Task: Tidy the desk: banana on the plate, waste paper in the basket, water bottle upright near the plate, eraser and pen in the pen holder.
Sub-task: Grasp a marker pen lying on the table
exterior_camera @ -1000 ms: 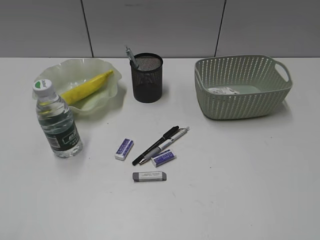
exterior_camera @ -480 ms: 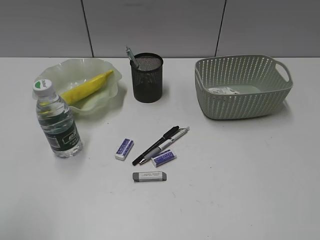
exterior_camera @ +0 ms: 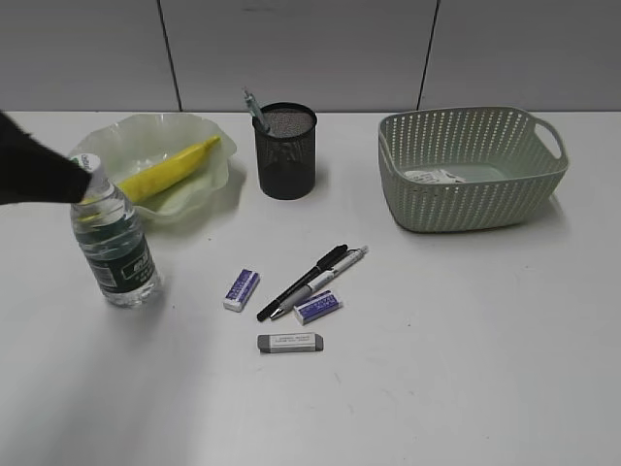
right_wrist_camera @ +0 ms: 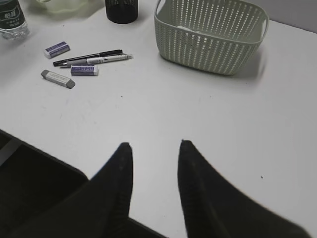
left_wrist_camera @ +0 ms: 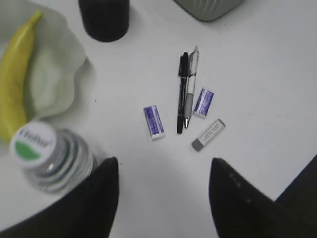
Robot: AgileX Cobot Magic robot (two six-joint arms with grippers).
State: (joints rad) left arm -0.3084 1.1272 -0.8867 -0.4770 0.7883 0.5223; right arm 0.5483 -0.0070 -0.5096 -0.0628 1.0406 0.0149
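Note:
The banana [exterior_camera: 170, 170] lies in the pale green plate [exterior_camera: 126, 136]. In front of the plate the water bottle [exterior_camera: 114, 243] stands upright. Two pens [exterior_camera: 303, 282] lie together mid-desk among two white-blue erasers [exterior_camera: 241, 289] and a grey eraser [exterior_camera: 290, 342]. The black mesh pen holder [exterior_camera: 285, 150] has one pen sticking out. Waste paper [exterior_camera: 434, 177] lies in the green basket [exterior_camera: 471, 204]. My left gripper [left_wrist_camera: 163, 163] hangs open and empty above the desk beside the bottle cap [left_wrist_camera: 32, 144]. Over bare desk, my right gripper [right_wrist_camera: 155, 144] is open and empty, well short of the basket [right_wrist_camera: 210, 44].
The left arm [exterior_camera: 34, 170] reaches in from the left edge as a dark blur in front of the bottle's cap. A grey panelled wall runs behind the desk [exterior_camera: 466, 369]. The desk's front edge shows at the lower left of the right wrist view.
The left arm has come into the exterior view from the left edge, level with the bottle's cap. Nothing on the desk has moved.

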